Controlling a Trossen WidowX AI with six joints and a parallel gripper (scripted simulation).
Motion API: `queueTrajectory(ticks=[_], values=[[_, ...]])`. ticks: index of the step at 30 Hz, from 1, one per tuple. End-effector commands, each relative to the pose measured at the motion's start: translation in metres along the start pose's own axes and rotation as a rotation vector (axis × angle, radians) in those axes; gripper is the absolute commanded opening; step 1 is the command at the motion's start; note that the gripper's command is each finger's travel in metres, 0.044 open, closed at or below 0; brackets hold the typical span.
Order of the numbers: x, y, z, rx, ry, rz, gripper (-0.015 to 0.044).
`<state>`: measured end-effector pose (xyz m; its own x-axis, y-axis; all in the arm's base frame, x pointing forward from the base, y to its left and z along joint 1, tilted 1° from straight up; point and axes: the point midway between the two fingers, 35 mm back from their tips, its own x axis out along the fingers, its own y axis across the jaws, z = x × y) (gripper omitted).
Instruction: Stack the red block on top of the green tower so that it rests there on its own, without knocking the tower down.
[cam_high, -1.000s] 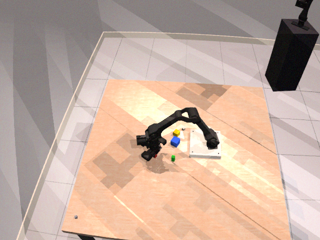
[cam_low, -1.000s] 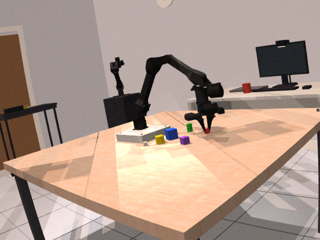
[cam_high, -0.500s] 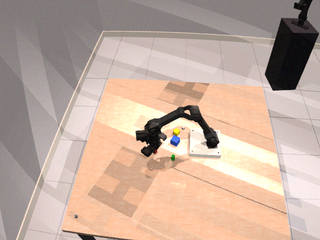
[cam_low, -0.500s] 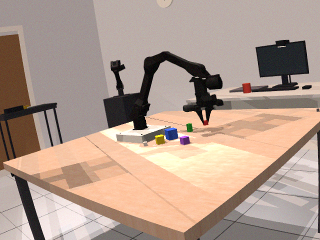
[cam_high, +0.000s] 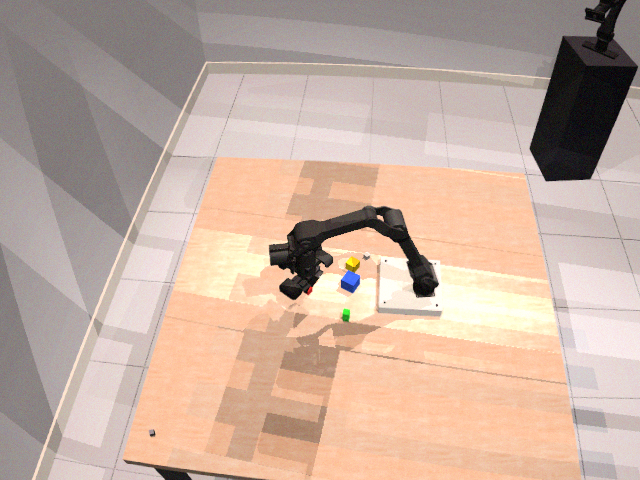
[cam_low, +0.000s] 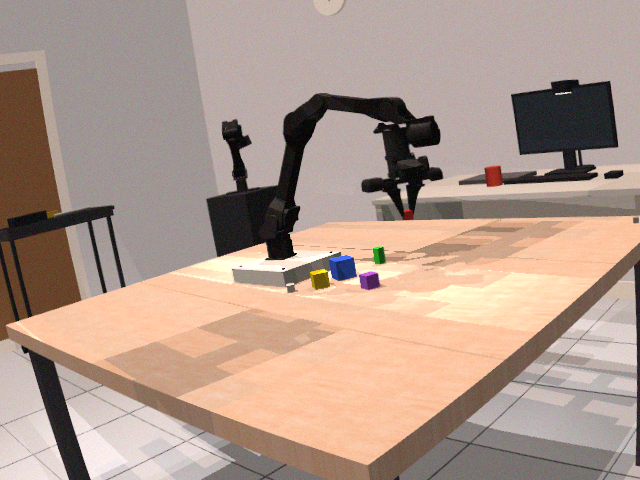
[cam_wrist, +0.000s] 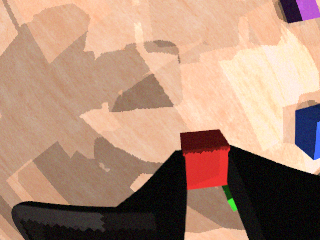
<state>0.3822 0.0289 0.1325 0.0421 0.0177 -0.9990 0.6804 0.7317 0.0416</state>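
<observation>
My gripper (cam_low: 407, 213) (cam_wrist: 203, 156) is shut on the red block. The red block (cam_high: 309, 290) (cam_low: 408, 214) (cam_wrist: 206, 170) is held between the fingertips, raised well above the table. The green tower (cam_high: 345, 314) (cam_low: 378, 255) stands upright on the table, between the gripper and the base plate's near corner in the top view, with nothing on top. In the wrist view only a small piece of the green tower (cam_wrist: 232, 204) shows, past the red block beside the right finger; the rest is hidden.
A blue block (cam_high: 350, 282) (cam_low: 342, 268) (cam_wrist: 306, 131), a yellow block (cam_high: 352, 264) (cam_low: 320, 279) and a small grey cube (cam_high: 366, 256) (cam_low: 290, 287) lie near the white base plate (cam_high: 395, 304) (cam_low: 258, 276). A purple block (cam_low: 369, 280) (cam_wrist: 307, 9) is hidden in the top view.
</observation>
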Motion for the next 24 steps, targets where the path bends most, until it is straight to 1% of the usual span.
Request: queueTrajectory(ticks=[1, 6, 24], values=[[0.0, 0.0, 0.0, 0.0, 0.0, 0.0, 0.0], [-0.004, -0.001, -0.003, 0.0, -0.002, -0.003, 0.0], [-0.008, -0.026, -0.07, 0.0, 0.005, -0.005, 0.0]])
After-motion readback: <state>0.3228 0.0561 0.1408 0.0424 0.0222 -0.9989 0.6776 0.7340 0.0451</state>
